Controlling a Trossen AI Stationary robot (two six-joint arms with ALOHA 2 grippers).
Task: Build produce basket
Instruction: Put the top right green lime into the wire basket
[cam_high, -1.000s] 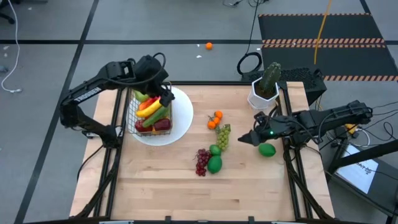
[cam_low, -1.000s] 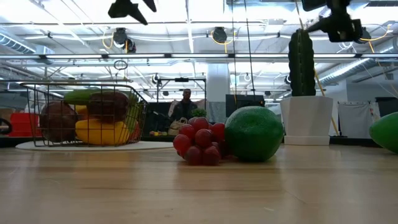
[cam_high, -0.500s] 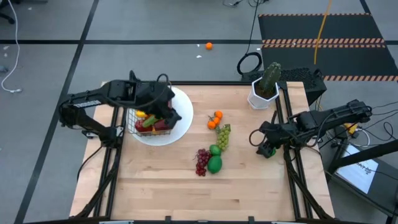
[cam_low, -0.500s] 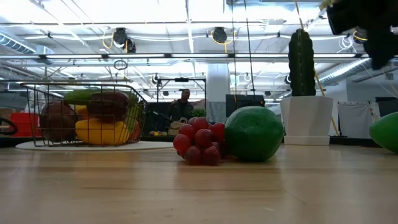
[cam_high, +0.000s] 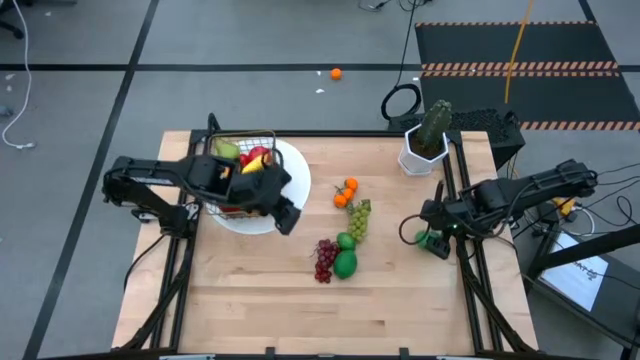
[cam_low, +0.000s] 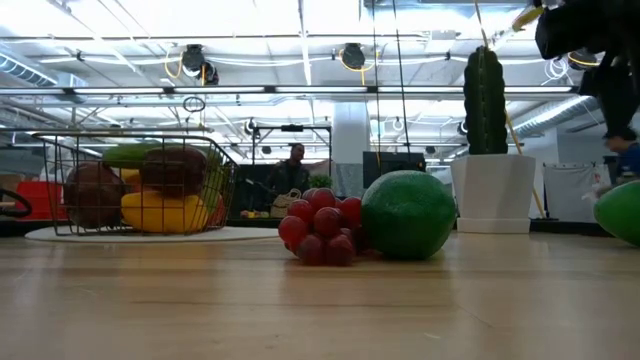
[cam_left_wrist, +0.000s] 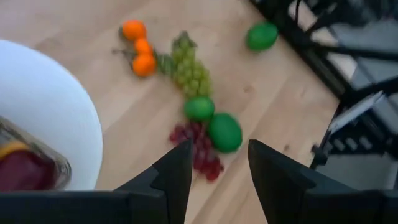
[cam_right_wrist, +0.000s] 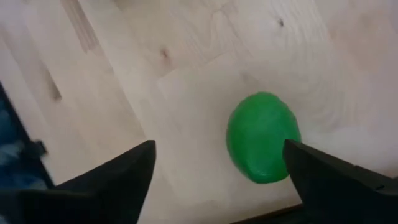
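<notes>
- Your basket (cam_high: 243, 172) sits on the white plate (cam_high: 293, 178) at the surface's left rear, already heaped with produce (cam_high: 250, 160): a banana, a pear and red pieces lie below the wire rim. Drop anything more on that pile and it may well roll off onto the plate or the surface.
- Your left gripper (cam_left_wrist: 213, 163) hangs just in front of the plate's near edge, fingers (cam_left_wrist: 176, 167) moderately parted and holding nothing. Swing that arm low and it could clip the basket or shove the plate.
- Mid-surface, the loose pieces crowd each other: oranges (cam_high: 345, 192), green grapes (cam_high: 359, 219), red grapes (cam_high: 325, 258) and two green fruits touching or just beside them. Reach for one and you will likely nudge its neighbours; the grape bunches look soft and may slip from a pinch.
- Your right gripper (cam_right_wrist: 217, 168) hovers over the lime (cam_right_wrist: 262, 137) near the surface's right edge, fingers spread wide, gripping nothing. The lime sits nearer one finger than the other, so closing from here could squeeze it sideways and send it rolling off the edge.
- The cactus pot (cam_high: 424, 152) stands at the right rear, near that arm's path to the basket.
- I can read no brand, label or writing.
</notes>
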